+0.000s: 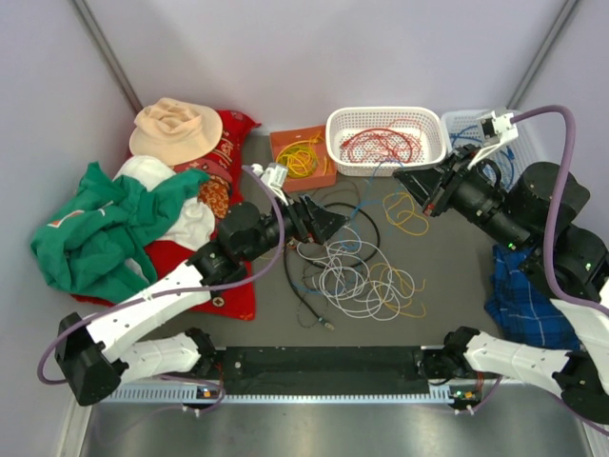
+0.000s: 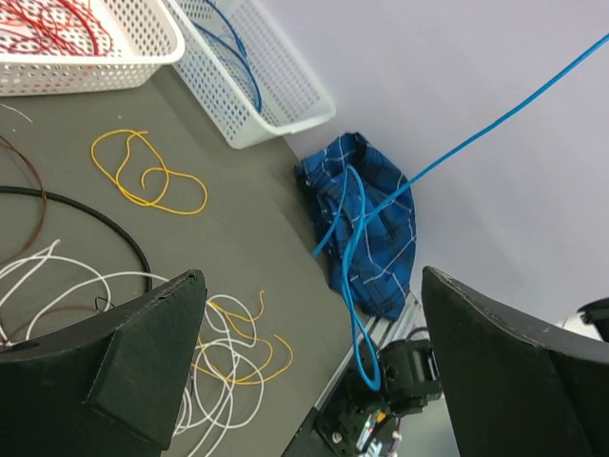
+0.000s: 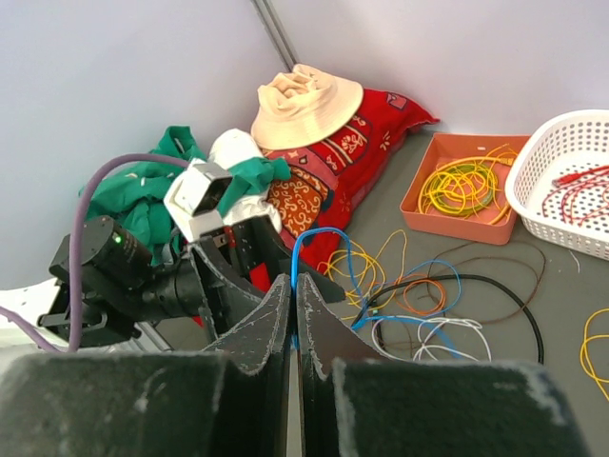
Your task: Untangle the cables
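A tangle of white, yellow, black and brown cables (image 1: 357,276) lies on the dark table in front of both arms. My right gripper (image 1: 419,186) is shut on a blue cable (image 3: 314,233), pinched between its fingertips (image 3: 295,286) and raised above the tangle. The cable's far end trails down into the pile (image 3: 419,319). My left gripper (image 1: 319,221) is open and hovers over the tangle's left side. In the left wrist view the blue cable (image 2: 457,148) runs taut across the gap between the open fingers (image 2: 312,276) and hangs in a loop, touching neither. A loose yellow cable (image 1: 411,211) lies apart.
A white basket (image 1: 385,119) holds red cables, a second basket (image 1: 471,124) holds blue ones, and an orange tray (image 1: 303,157) holds yellow ones. A hat (image 1: 176,129), red cloth (image 1: 224,162) and green garment (image 1: 95,228) lie left. A blue plaid cloth (image 1: 523,295) lies right.
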Tool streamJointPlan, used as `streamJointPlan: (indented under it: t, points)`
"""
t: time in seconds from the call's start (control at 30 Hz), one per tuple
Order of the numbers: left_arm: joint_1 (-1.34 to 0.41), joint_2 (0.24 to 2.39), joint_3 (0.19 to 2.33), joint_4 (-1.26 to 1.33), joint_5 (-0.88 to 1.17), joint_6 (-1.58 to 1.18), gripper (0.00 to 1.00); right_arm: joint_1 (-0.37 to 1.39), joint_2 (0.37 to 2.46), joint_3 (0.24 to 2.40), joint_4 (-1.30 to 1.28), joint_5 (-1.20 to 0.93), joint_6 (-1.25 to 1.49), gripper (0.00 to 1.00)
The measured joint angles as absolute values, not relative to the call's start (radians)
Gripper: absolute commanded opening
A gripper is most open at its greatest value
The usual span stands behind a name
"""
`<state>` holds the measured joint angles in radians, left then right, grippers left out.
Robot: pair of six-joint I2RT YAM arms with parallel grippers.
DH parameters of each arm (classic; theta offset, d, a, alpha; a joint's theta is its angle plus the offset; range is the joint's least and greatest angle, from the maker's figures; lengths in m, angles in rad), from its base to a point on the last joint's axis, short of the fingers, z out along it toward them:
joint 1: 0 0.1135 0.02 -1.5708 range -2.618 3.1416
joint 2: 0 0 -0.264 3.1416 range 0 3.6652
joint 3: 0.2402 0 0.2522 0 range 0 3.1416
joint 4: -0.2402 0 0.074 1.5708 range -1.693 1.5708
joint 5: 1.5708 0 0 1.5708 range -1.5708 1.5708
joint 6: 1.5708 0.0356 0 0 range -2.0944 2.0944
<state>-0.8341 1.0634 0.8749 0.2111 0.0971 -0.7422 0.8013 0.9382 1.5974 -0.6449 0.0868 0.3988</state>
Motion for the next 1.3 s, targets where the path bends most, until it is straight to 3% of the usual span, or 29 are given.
streamJointPlan:
  t: [0.2, 0.3, 0.33, 0.37, 0.43, 0.47, 0.53, 0.63, 0.67, 0.8, 0.9, 1.0, 1.1, 1.13, 1.3]
  points:
    - [-0.861, 1.082, 0.883, 0.176, 0.118, -0.714, 0.95, 0.801, 0.938, 1.597, -0.645, 0.086, 0.396, 0.00]
    - [-0.863, 1.087, 0.883, 0.173, 0.131, -0.707, 0.68, 0.801, 0.939, 1.597, -0.645, 0.086, 0.395, 0.00]
    - [-0.863, 1.089, 0.883, 0.173, 0.140, -0.706, 0.44, 0.801, 0.939, 1.597, -0.645, 0.086, 0.395, 0.00]
    - [-0.863, 1.091, 0.883, 0.174, 0.147, -0.700, 0.34, 0.801, 0.939, 1.597, -0.645, 0.086, 0.395, 0.00]
    - [-0.862, 1.094, 0.881, 0.179, 0.163, -0.704, 0.14, 0.801, 0.939, 1.597, -0.645, 0.086, 0.395, 0.00]
    - [-0.863, 1.097, 0.881, 0.182, 0.173, -0.702, 0.13, 0.801, 0.939, 1.597, -0.645, 0.086, 0.395, 0.00]
    - [-0.863, 1.104, 0.881, 0.184, 0.192, -0.701, 0.17, 0.801, 0.939, 1.597, -0.645, 0.086, 0.394, 0.00]
    - [-0.863, 1.110, 0.876, 0.184, 0.210, -0.695, 0.55, 0.801, 0.939, 1.597, -0.645, 0.086, 0.394, 0.00]
    - [-0.863, 1.111, 0.875, 0.183, 0.214, -0.698, 0.74, 0.801, 0.939, 1.597, -0.645, 0.086, 0.393, 0.00]
    - [-0.863, 1.111, 0.873, 0.186, 0.221, -0.703, 0.99, 0.801, 0.939, 1.597, -0.645, 0.086, 0.394, 0.00]
    - [-0.863, 1.111, 0.873, 0.187, 0.220, -0.710, 0.98, 0.801, 0.939, 1.597, -0.645, 0.086, 0.394, 0.00]
    - [-0.863, 1.111, 0.873, 0.188, 0.220, -0.713, 0.90, 0.801, 0.939, 1.597, -0.645, 0.086, 0.394, 0.00]
    - [-0.863, 1.111, 0.870, 0.195, 0.222, -0.716, 0.69, 0.801, 0.939, 1.597, -0.645, 0.086, 0.394, 0.00]
    - [-0.863, 1.111, 0.868, 0.200, 0.225, -0.719, 0.50, 0.801, 0.939, 1.597, -0.645, 0.085, 0.394, 0.00]
    - [-0.863, 1.112, 0.861, 0.220, 0.250, -0.729, 0.07, 0.801, 0.937, 1.597, -0.644, 0.085, 0.394, 0.00]
